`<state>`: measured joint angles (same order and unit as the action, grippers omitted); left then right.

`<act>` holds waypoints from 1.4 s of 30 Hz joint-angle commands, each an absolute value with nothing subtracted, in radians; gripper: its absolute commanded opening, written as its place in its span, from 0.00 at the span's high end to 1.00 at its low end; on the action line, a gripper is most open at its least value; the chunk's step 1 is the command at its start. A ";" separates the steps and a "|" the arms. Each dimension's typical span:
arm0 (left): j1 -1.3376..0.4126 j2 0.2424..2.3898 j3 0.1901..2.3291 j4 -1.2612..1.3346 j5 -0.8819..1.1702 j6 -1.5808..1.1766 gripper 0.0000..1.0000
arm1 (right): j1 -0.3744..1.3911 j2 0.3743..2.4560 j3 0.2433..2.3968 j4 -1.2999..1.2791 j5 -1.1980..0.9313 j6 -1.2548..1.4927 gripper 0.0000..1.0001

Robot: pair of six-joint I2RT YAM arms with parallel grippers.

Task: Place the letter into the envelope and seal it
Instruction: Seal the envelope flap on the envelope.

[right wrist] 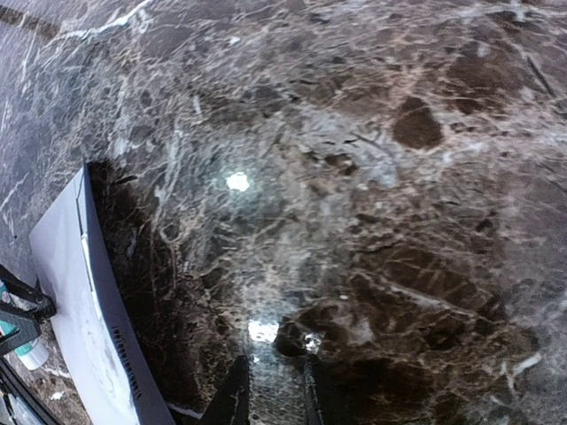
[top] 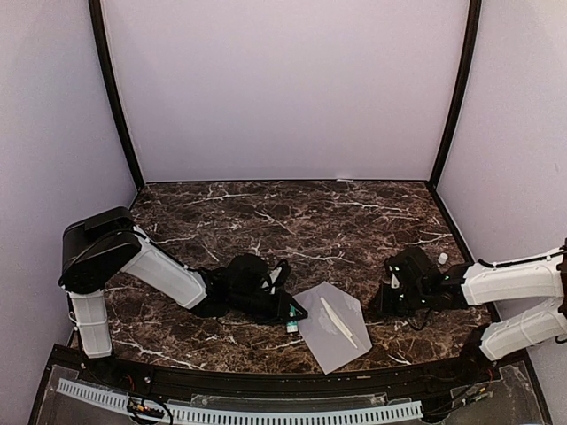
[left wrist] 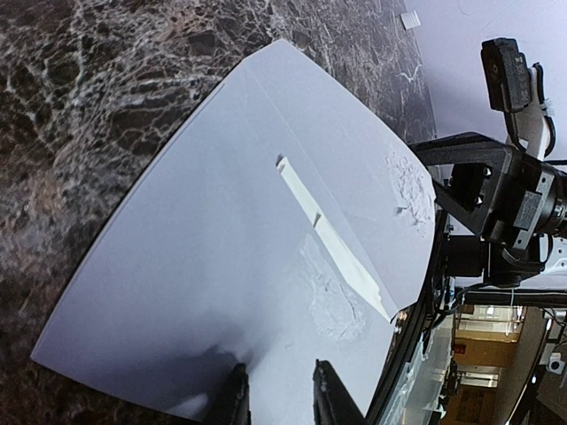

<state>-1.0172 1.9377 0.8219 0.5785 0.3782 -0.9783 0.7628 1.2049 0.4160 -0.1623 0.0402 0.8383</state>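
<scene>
Two claws are low over the surface point(top: 266, 212), and neither has hold of anything that I can see. The left claw point(left wrist: 279, 400) shows its fingers with a small gap between them, at the left edge of the envelope point(left wrist: 221, 248). Only grey paper is seen in the gap. The right claw point(right wrist: 272, 397) is also nearly closed, with a narrow gap. Under it is only bare marble, a little to the right of the envelope.

The letter point(left wrist: 330, 237) shows as a narrow pale strip. It is inside the envelope, with only this strip showing at the opening. So I judge that the inserting is done, and the step in hand is the sealing. The next move probably calls for the right claw to fold the envelope's flap over and press it shut. The other claw would hold the envelope down.

Only the top view shows both arms together, one at each side of the envelope. The left wrist view adds a crease along the far side of the envelope and two wrinkled patches on it. The right wrist view gives only one edge of the envelope.
</scene>
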 commanded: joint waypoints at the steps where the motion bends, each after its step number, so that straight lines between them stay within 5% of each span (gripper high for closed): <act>1: -1.017 1.956 0.797 0.520 0.369 -0.968 1.00 | 0.758 1.237 0.408 -0.018 -0.074 0.799 0.82; 23: -1.016 1.958 0.815 0.511 0.375 -0.966 1.00 | 1.000 1.453 0.478 0.252 -0.188 0.836 0.84; 42: -1.017 1.955 0.841 0.498 0.384 -0.962 1.00 | 1.021 1.545 0.484 0.226 -0.152 0.913 0.95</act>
<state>-1.0172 1.9381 0.8249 0.5751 0.3836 -0.9779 1.0103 1.5177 0.4957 0.2241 -0.1608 0.8768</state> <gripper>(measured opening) 0.228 0.058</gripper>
